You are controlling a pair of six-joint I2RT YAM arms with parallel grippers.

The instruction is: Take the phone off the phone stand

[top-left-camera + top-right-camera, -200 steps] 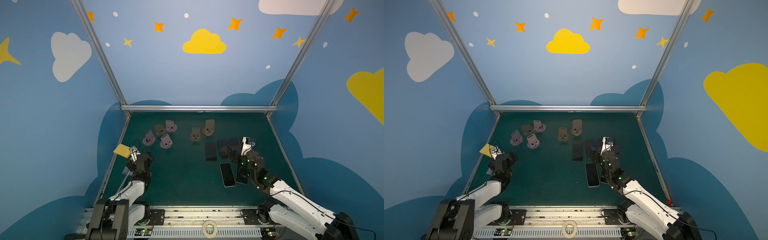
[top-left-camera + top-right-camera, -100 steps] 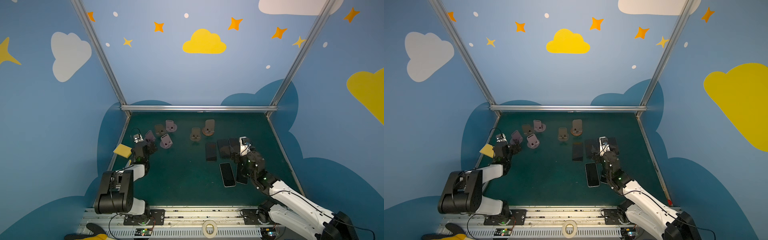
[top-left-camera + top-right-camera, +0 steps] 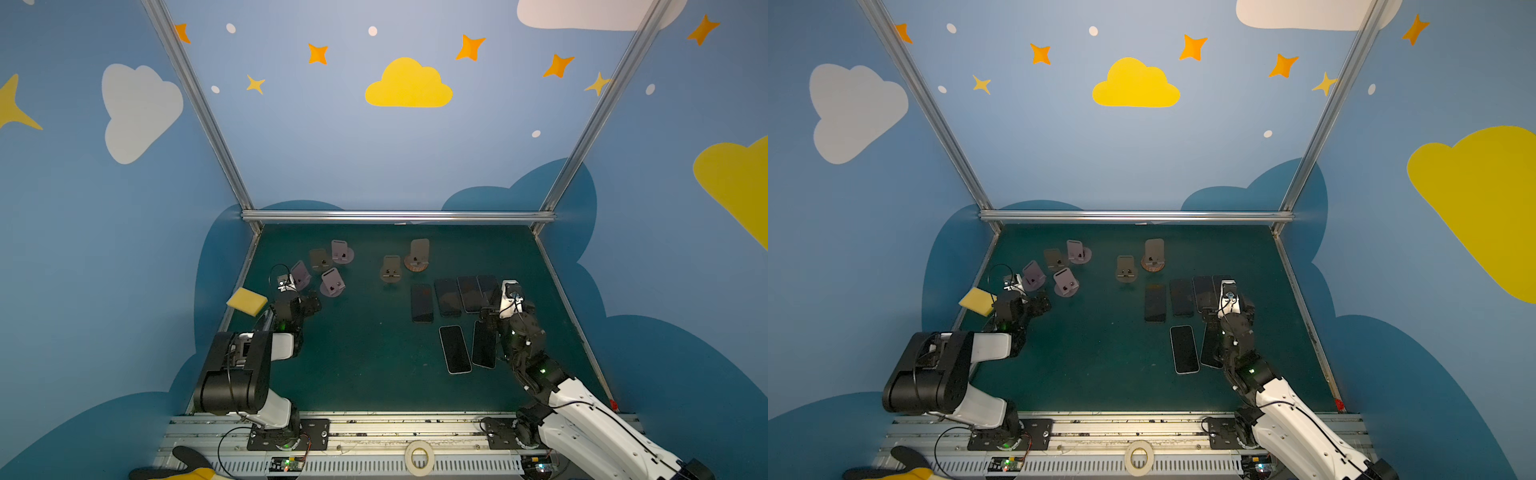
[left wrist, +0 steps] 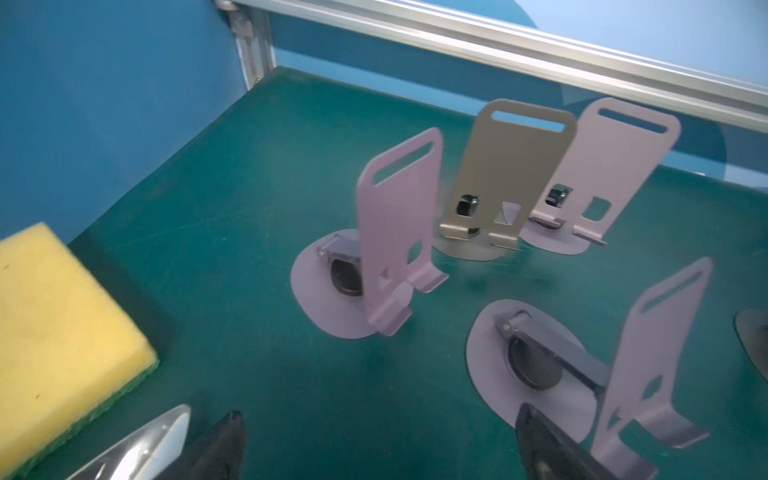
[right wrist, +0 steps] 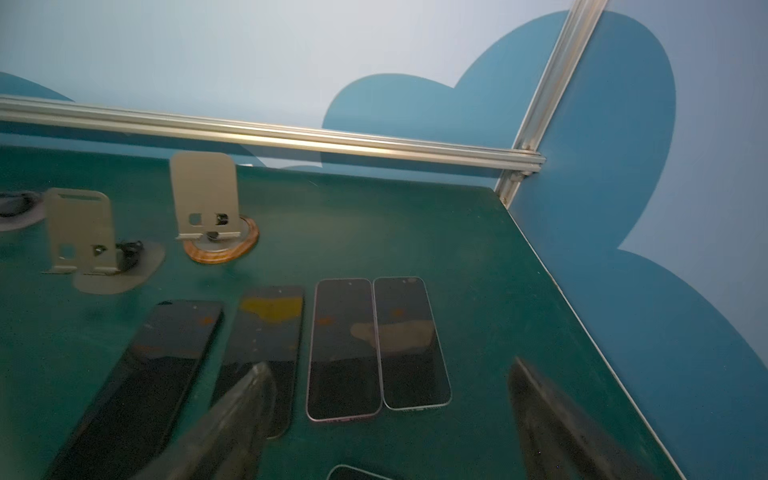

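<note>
with every phone stand (image 4: 399,245) i can see standing empty and the phones (image 5: 374,345) lying flat on the green mat (image 3: 365,353), both my left gripper (image 4: 374,449) and right gripper (image 5: 395,419) hang spread and empty, so careless sweeping risks toppling a stand or scraping a screen.

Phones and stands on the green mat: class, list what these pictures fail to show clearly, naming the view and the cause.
- Nearest phone, right wrist view: cut off by the picture's edge.
- Phone beside the right arm, top view: partly hidden by the arm.
- Right gripper fingers, right wrist view: blurred.
- Stand, left wrist view: cut off at the edge.
- Stand details, both top views: too small.
</note>
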